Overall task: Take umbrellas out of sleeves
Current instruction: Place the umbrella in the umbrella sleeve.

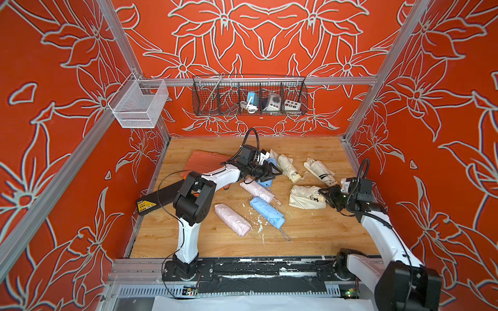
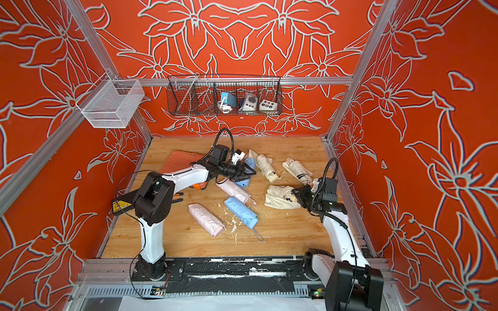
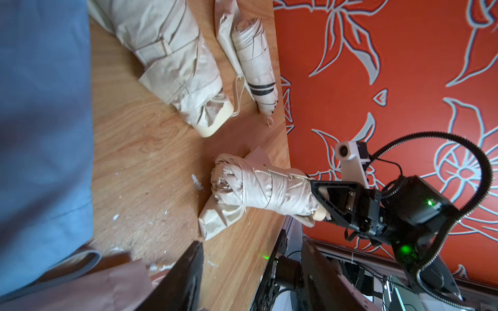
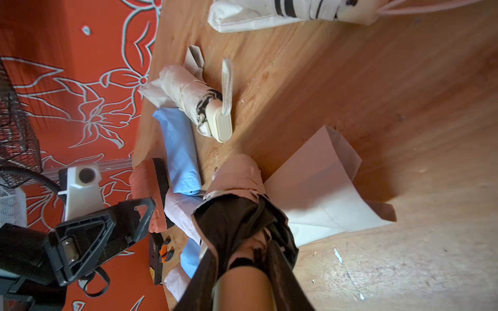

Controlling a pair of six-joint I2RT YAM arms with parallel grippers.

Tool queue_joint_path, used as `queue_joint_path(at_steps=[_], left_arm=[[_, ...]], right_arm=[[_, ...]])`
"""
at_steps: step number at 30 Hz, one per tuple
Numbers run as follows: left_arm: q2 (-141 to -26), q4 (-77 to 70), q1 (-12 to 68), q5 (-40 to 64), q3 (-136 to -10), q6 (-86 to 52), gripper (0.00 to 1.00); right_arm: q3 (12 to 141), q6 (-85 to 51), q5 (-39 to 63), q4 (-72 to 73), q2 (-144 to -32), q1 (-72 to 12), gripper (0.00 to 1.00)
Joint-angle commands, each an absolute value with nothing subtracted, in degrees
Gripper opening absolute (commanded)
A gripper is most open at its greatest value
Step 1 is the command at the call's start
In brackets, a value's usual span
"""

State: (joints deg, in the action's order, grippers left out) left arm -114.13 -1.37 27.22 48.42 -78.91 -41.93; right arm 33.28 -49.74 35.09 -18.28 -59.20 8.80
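2 arms, 1 grip: the right gripper [image 1: 324, 197] is clamped on the stubby handle of a pleated cream folding umbrella [image 1: 303, 191]. It lies across its flat cream fabric sleeve [image 1: 305, 205] near the wooden table's [image 1: 310, 237] right edge, seemingly freed. Next: release it aside. The left gripper [image 1: 266, 172] hovers half-spread, apparently empty, over a light blue fabric bundle [image 1: 266, 183].

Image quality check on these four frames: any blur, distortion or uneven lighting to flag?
Left wrist view: blue fabric near the lens is soft, cream umbrellas beyond are sharp. Right wrist view: held umbrella blurs at its handle end; table is unevenly lit, with a dark band. Both top views: frame posts splay from wide-angle distortion, colour fringing edges the wall pattern.
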Motion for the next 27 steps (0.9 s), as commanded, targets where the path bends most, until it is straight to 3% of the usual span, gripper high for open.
queue_joint_path(at_steps=[1, 9, 15, 20, 27], left_arm=[[-111.1, -0.9, 26.1, 50.3, -76.3, -39.7, 0.59], [-106.6, 1.7, 22.9, 50.9, -73.5, -37.0, 0.58], [-105.9, 1.0, 21.4, 51.2, -71.4, -37.4, 0.58], [-105.8, 1.0, 20.8, 51.1, -70.9, -37.6, 0.59], [-104.6, 2.1, 19.4, 50.8, -70.1, -36.6, 0.59]], right_arm=[[32.5, -46.1, 37.3, -13.5, -61.2, 9.5, 0.0], [27.2, -39.6, 33.5, -10.5, -66.3, 12.1, 0.02], [31.3, -33.2, 20.8, -25.0, -73.6, 12.1, 0.4], [31.5, -32.7, 19.3, -25.8, -75.0, 12.1, 0.53], [36.4, -29.9, 12.9, -31.6, -67.9, 12.1, 0.7]])
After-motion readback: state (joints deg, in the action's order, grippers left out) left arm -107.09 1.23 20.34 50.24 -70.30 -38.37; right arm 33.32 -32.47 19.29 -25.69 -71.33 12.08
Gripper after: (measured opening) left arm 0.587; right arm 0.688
